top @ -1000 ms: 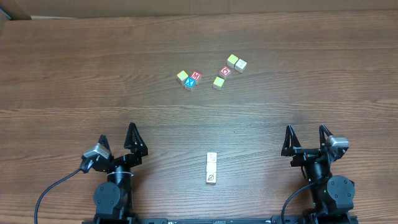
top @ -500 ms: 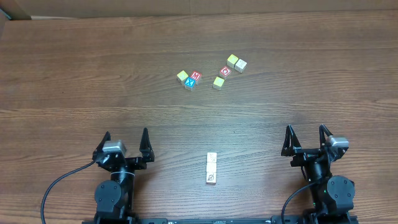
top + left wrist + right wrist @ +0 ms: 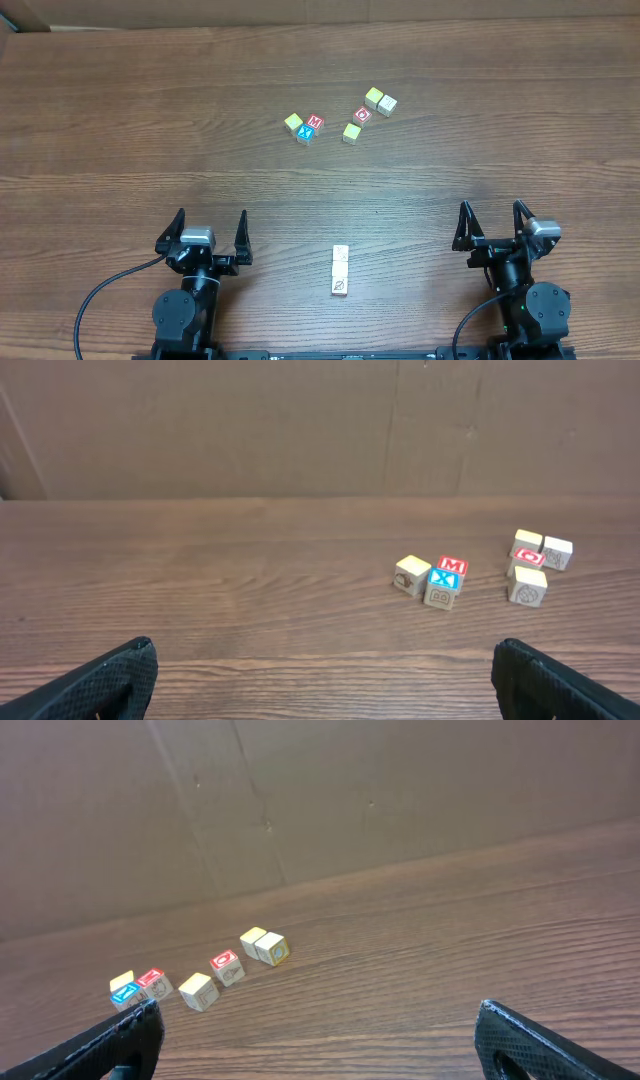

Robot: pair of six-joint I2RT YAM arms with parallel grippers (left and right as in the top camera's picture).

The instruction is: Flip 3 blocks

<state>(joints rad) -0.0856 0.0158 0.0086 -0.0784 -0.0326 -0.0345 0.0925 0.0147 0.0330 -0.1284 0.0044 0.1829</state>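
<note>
Three pale blocks with small dark drawings lie touching in a short column at the table's front centre: the far one (image 3: 341, 252), the middle one (image 3: 341, 269) and the near one (image 3: 341, 287). They show in neither wrist view. My left gripper (image 3: 211, 216) stands open to their left, with nothing between its fingers (image 3: 112, 680). To their right, my right gripper (image 3: 491, 210) is also open and empty, its fingers (image 3: 548, 1042) spread wide. Both grippers point toward the far side of the table, and neither touches a block.
A loose cluster of other cubes sits at the far middle: a red M block (image 3: 314, 122) beside a blue X block (image 3: 306, 133), a red O block (image 3: 363, 114), and several yellow or cream cubes (image 3: 352, 132). A cardboard wall (image 3: 320, 420) backs the table.
The left gripper has swung to the right, from angled left to pointing straight ahead. The right gripper and all blocks have stayed put.
</note>
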